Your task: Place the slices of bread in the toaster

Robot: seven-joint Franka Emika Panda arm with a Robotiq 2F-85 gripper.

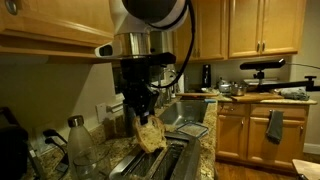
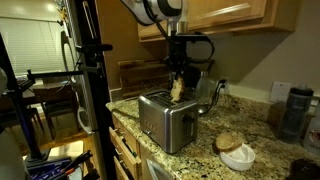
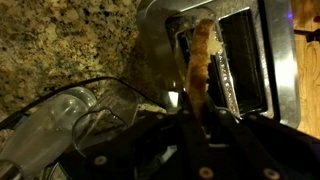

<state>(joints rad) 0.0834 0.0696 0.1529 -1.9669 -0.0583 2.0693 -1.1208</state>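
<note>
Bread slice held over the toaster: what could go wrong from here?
1. The bread slice hangs tilted from the gripper, pinched only near its top, so it could slip or tear.
2. In the wrist view its lower edge seems close to a slot rim of the toaster. It might catch on the metal instead of dropping in.
3. The toaster stands near the front edge of the granite counter, so an off-centre downward push could shove it.
</note>
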